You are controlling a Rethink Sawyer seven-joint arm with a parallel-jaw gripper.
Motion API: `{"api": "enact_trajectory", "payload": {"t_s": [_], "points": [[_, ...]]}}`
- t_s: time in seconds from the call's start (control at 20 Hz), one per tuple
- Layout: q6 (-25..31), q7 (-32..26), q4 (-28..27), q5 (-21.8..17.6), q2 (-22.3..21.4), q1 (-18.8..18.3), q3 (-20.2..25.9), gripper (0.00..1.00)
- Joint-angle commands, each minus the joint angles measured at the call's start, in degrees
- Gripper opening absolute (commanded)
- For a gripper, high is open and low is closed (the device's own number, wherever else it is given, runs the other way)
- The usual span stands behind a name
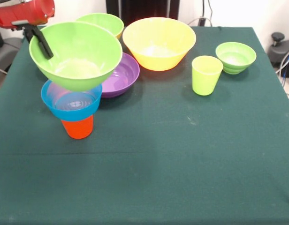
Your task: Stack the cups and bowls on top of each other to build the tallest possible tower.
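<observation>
Bowls, e.g. yellow bowl [158, 42] and purple bowl [122, 75]: glossy smooth plastic. Lime green cup [206, 75], orange cup [78, 127]: same smooth plastic. Surface [182, 164]: matt dark green cloth, slightly wrinkled.

You are viewing the arm [23, 12], showing a rounded, glossy red shell at its end, with a black gripper [41, 41] of slim matte fingers projecting beneath.

Orange cup [77, 127], blue bowl [71, 104], yellow bowl [158, 43]
</observation>
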Motion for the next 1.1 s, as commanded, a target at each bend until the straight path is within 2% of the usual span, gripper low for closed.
{"api": "enact_trajectory", "payload": {"t_s": [0.05,1.1], "points": [[3.3,-14.8,-5.4,-3.8,3.4,3.3,-3.5,0.0],[1.7,-16.5,-6.9,-4.9,6.6,3.2,-4.1,0.0]]}}
